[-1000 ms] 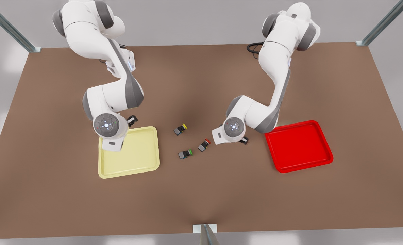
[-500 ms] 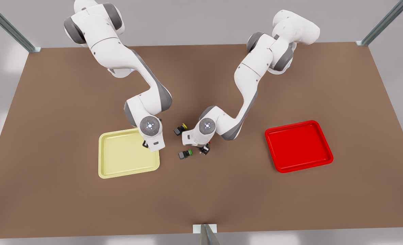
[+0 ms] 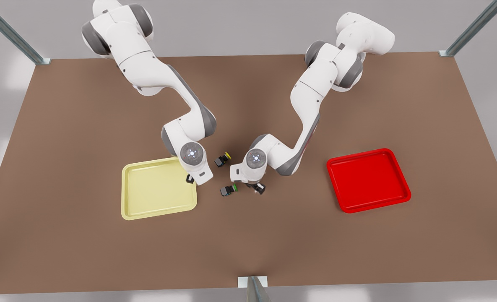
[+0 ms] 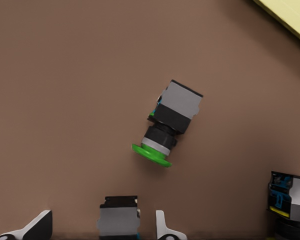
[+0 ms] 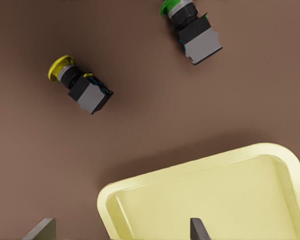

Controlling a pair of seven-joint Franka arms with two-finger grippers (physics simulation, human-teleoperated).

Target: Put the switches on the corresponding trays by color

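**Left gripper poised over the red switch, both trays bare**

Front view: brown table [image 3: 357, 251] carries the yellow tray [image 3: 156, 193] toward the front view's left and the red tray [image 3: 368, 180] toward its right, well apart; the yellow switch [image 3: 222, 159] and the green switch [image 3: 228, 190] lie on the table between them; the right gripper [image 3: 191, 179] hangs at the yellow tray's corner nearest the switches; the left gripper [image 3: 256, 187] sits low just beside the green switch, over the red switch [image 3: 255, 191], which is mostly hidden beneath it.

Left wrist view: the left gripper's fingers [image 4: 165, 231] are spread, with a switch body between them and a gap on either side; the green switch lies on its side beyond, cap toward the gripper.

Right wrist view: the right gripper's fingers [image 5: 197, 230] are spread wide over the yellow tray's corner, gripping nothing; the yellow and green switches lie on the bare table beyond the tray.
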